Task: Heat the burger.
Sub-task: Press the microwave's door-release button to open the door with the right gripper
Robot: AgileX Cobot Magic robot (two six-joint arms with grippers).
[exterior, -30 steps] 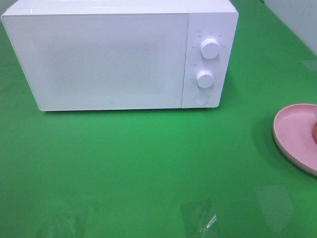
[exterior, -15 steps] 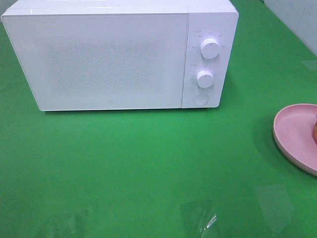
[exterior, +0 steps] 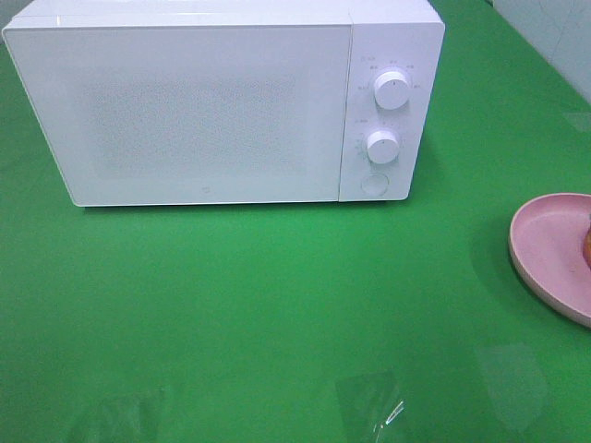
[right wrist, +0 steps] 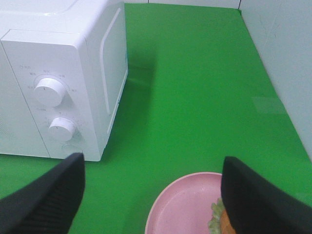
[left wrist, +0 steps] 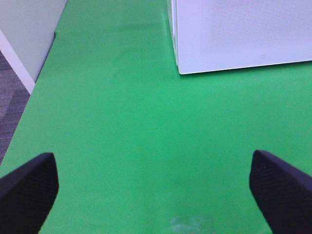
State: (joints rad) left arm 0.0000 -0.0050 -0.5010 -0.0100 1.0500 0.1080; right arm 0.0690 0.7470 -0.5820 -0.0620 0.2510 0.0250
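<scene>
Right wrist view gives you the only decent look at the burger (right wrist: 220, 220). It sits on the pink plate (right wrist: 180, 207), partly hidden behind one finger of the right gripper (right wrist: 153, 200), whose jaws are spread wide with nothing between them. The left gripper (left wrist: 155, 192) is just as wide apart and empty, hanging over the green table (left wrist: 136, 126) near a front corner of the microwave (left wrist: 234, 34). From above, the plate lies at the right edge of the picture, well apart from the oven, and the door (exterior: 185, 111) is shut, so your first risk is bringing food to a closed box. No handle shows. The round button (exterior: 373, 184) under the two knobs probably releases the door, and an off-centre push could turn the lower knob (exterior: 381, 146) or shove the whole oven back. A door swinging out might also strike your left arm if it waits where it is. The burger is stacked and likely soft: close too hard and you crush it, grip only the top bun and the layers may come apart. Catch the plate's rim and it may slide or tip.
</scene>
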